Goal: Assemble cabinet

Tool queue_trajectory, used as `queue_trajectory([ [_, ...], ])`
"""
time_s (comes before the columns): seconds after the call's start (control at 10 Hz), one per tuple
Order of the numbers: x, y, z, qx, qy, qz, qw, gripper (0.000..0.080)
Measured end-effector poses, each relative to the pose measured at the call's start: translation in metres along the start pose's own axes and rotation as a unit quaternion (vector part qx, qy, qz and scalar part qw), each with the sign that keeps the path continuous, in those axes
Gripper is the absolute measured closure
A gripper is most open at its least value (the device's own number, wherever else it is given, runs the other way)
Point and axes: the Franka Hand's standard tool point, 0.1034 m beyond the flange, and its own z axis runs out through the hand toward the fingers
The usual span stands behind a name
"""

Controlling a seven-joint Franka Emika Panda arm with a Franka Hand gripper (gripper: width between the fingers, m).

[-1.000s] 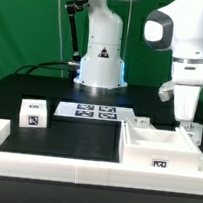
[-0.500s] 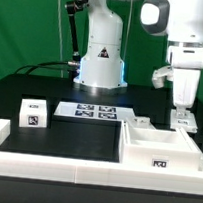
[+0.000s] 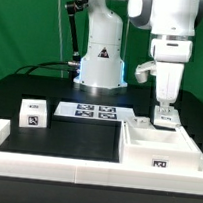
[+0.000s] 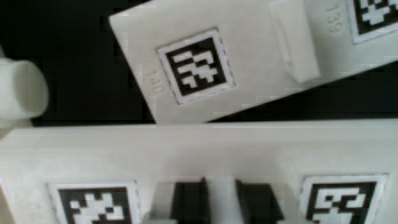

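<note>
Gripper (image 3: 164,121): points straight down at 3 o'clock of the exterior view, behind the cabinet body (image 3: 160,161), above the table.
Fingers: in the wrist view (image 4: 217,200) two dark fingertips (image 4: 187,200) sit side by side with only a thin pale strip between them. They are clenched, most likely with a white piece in their grasp.
Cabinet body: an open-topped white box on the black table (image 3: 76,137), at 4 o'clock of the exterior view. There is a tag on its front wall, and the wrist view shows two tags on the held white piece.
Door panel (image 3: 140,121): lies flat at 11 o'clock of the body, just beside its rear corner. In the wrist view (image 4: 205,65) it is tag up and askew to the held white piece.
Small block (image 3: 30,113): a white tagged piece at 9 o'clock of the marker board (image 3: 85,111), apart from it.
Marker board: lies flat, at 6 o'clock of the arm's base (image 3: 100,64).
Border wall (image 3: 73,169): runs along the 6 o'clock edge, just in front of the body.
</note>
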Motion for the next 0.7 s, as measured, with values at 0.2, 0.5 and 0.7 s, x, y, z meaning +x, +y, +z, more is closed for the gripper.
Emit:
queue_trajectory([
  [0.2, -0.002, 0.003, 0.0, -0.001, 0.0, -0.012, 1.0, 0.073],
  [0.5, -0.01, 0.019, -0.004, -0.009, 0.003, -0.048, 0.999, 0.0729],
  [0.7, -0.011, 0.021, -0.003, -0.009, 0.003, -0.051, 0.999, 0.0729],
])
